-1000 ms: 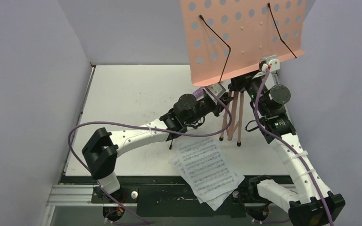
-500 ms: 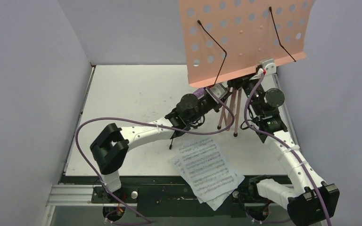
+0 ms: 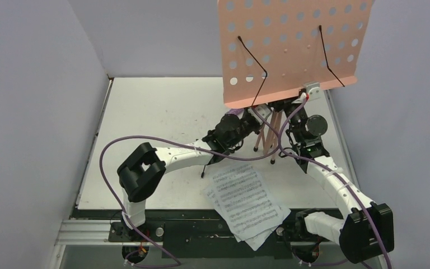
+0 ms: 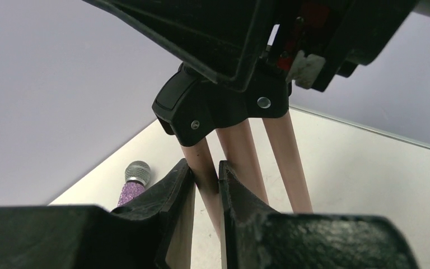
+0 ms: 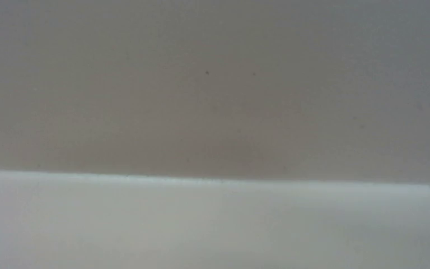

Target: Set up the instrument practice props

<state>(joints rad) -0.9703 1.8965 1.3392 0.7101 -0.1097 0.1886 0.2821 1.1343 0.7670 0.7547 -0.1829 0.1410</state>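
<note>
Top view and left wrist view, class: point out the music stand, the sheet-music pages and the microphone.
music stand [image 3: 291, 84], top view, lower plain part of its pink desk.
sheet-music pages [image 3: 243, 199], top view, middle of the top page.
microphone [image 4: 138, 171], left wrist view, its grey head.

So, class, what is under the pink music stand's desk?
Its pink tripod legs, one clamped by the left gripper, and the microphone. The desk covers the right gripper's fingers.

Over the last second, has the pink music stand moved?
Yes. On the pink music stand, the leg tips have drawn away from the unmoved sheet-music pages, toward the far edge of the table, and its desk tilts less.
</note>
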